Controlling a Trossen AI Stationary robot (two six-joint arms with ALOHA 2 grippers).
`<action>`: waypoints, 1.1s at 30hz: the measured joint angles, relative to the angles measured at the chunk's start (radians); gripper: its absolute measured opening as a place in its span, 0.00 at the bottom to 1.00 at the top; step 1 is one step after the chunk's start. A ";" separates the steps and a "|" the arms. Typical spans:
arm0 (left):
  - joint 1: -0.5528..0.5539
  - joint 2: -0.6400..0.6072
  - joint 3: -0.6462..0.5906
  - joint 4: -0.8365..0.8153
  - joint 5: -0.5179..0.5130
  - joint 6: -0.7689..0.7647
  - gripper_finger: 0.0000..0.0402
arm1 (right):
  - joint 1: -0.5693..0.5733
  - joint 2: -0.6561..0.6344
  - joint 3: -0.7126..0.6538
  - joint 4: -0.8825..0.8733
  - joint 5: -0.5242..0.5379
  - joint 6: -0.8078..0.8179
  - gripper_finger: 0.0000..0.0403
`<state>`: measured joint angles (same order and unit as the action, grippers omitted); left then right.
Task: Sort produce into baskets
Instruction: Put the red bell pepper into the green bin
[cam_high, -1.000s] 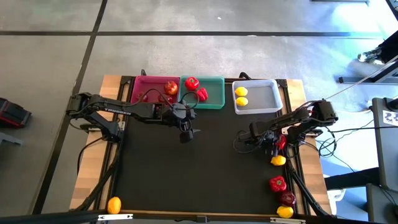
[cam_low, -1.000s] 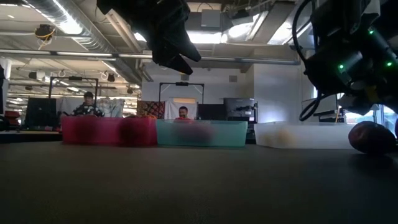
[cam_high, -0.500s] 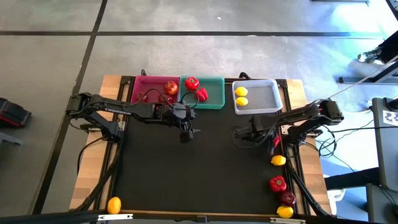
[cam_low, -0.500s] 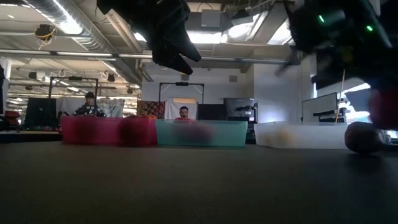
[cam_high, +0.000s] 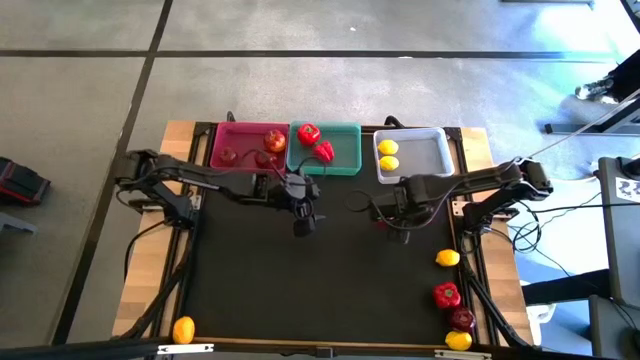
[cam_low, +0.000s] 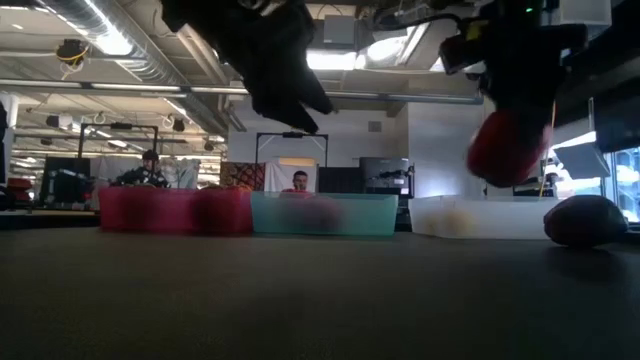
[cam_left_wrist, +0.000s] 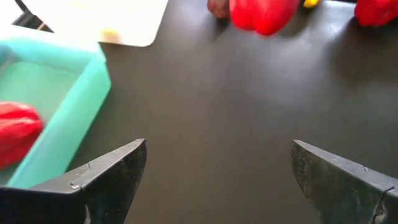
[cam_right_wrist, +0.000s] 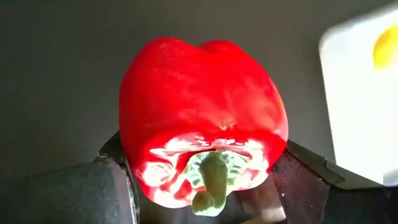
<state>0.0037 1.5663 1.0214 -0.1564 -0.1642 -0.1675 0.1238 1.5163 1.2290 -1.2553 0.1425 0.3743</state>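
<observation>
While the left gripper (cam_high: 304, 226) hangs over the black mat just below the teal basket (cam_high: 340, 160) with its fingers spread wide and nothing in them, the right gripper (cam_high: 392, 212) is pinching a red bell pepper (cam_right_wrist: 202, 146) up off the table, at about 6 o'clock from the white basket (cam_high: 428, 160). The pink basket (cam_high: 232, 140) has apples, the teal one has two peppers, and the white one has two lemons. More produce sits along the mat's 3 to 5 o'clock edge, plus one mango (cam_high: 183, 329) at 7 o'clock.
</observation>
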 joint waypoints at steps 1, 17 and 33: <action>-0.003 0.017 0.000 0.027 0.000 0.000 0.97 | 0.000 0.002 -0.006 0.036 0.002 -0.010 0.55; -0.006 0.298 0.000 0.399 0.006 -0.039 0.89 | 0.000 0.125 -0.101 0.458 0.045 -0.149 0.55; -0.023 0.385 -0.001 0.535 0.092 0.053 0.05 | 0.000 0.173 -0.102 0.529 0.046 -0.200 0.55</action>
<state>-0.0197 1.9512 1.0206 0.3785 -0.0722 -0.1146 0.1238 1.6894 1.1271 -0.7266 0.1884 0.1745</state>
